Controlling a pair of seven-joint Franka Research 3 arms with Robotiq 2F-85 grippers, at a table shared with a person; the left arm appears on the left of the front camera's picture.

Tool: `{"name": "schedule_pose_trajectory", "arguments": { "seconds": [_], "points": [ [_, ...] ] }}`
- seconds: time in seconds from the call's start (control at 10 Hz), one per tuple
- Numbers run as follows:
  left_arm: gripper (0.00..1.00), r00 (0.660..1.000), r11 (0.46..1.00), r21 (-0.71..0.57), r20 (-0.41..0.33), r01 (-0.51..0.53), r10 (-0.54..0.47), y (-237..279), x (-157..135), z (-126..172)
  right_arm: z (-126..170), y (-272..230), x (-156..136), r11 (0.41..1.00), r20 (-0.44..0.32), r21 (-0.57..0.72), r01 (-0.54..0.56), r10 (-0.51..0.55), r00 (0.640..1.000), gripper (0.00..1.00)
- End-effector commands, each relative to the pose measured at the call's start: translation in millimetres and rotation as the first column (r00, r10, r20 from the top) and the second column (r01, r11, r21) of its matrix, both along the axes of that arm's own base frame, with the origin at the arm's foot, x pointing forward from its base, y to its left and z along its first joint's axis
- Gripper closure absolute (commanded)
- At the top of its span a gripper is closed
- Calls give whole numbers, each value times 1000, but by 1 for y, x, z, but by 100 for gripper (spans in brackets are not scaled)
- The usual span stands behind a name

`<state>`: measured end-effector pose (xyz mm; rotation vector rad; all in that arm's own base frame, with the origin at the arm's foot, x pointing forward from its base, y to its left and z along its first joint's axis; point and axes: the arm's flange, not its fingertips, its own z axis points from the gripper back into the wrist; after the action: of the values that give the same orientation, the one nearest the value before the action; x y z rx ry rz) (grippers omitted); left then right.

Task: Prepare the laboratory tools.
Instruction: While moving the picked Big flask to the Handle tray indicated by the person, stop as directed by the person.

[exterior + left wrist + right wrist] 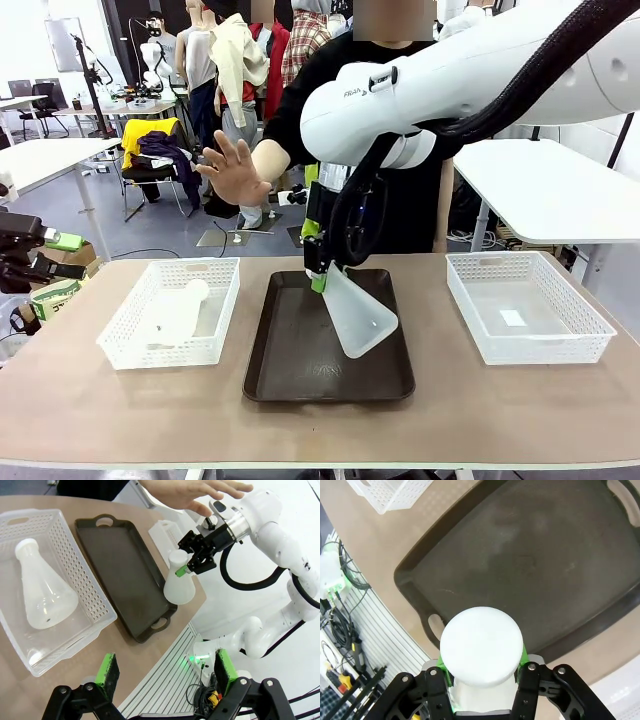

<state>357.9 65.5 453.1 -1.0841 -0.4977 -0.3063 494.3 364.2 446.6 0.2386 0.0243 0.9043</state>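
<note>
The right gripper [318, 272] has its jaws closed on the short neck of one conical flask [358, 318], green pads on both sides of it. It grips the neck, I think, because the wide base would not fit between the fingers. The flask hangs tilted over the dark brown tray [290, 375], its base pointing to about 4 o'clock from the gripper. I cannot tell if its low edge touches the tray. It looks like the moment of setting it down there.

At 9 o'clock of the tray stands a white lattice basket [125, 352], and in it the second flask [180, 310] lies on its side, neck toward the far side. At 3 o'clock the other lattice basket [478, 300] holds no flask. Nothing else is on the tray.

The left gripper [165, 661] waits off the table with jaws wide apart and nothing between them. The person's hand [235, 170] is raised with fingers spread at about 11 o'clock from the tray, well apart from the flask, perhaps as a sign to wait.
</note>
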Motion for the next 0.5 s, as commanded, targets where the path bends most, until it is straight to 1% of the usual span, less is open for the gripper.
{"name": "schedule_pose_trajectory", "arguments": {
  "seconds": [0.0,0.4],
  "points": [
    [0,1000,1000,-21,25,2,-1,0,1,0,0,1,-2,1000,-3,-2,-4,4,1000,100],
    [0,1000,1000,-21,25,2,-1,0,1,0,0,1,-2,1000,-3,-2,-4,4,1000,100]
  ]
}}
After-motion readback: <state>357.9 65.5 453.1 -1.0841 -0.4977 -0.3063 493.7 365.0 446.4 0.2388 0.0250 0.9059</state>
